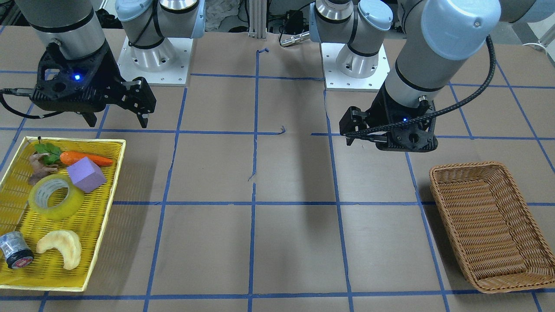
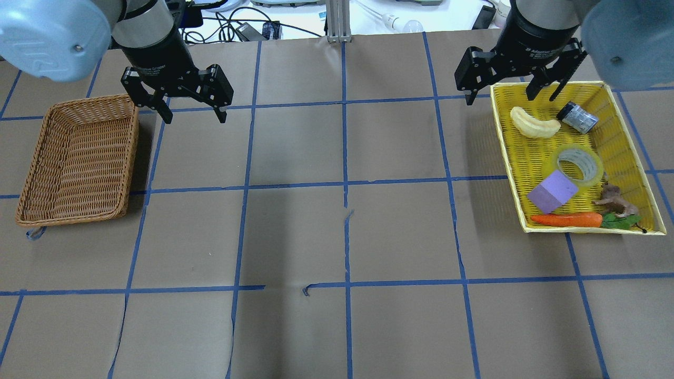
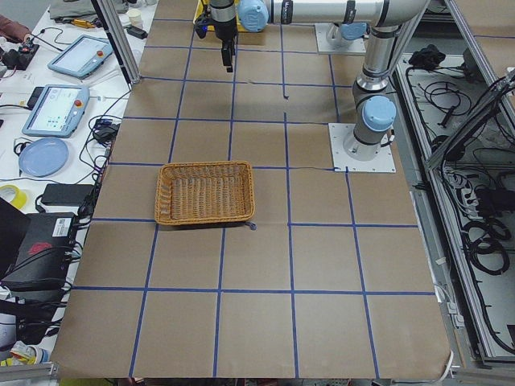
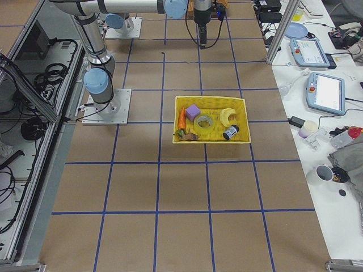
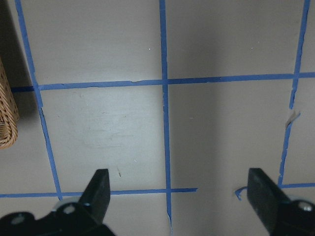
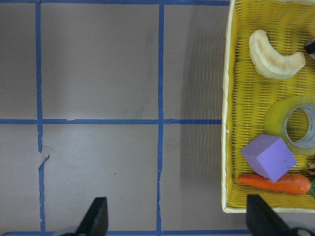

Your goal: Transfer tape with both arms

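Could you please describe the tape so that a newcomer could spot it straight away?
Look in the yellow tray, not the brown wicker basket. The tape lies flat near its middle, beside the purple block. It is the only ring there: translucent yellow with a pale core.

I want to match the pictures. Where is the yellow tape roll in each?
Front-facing: tape roll, left, in the yellow tray.
Overhead: tape roll, right side.
Exterior left: not visible.
Exterior right: tape roll, centre.
Left wrist: not in it.
Right wrist: tape roll, right edge, cut off.
Landmark: purple cube beside it.
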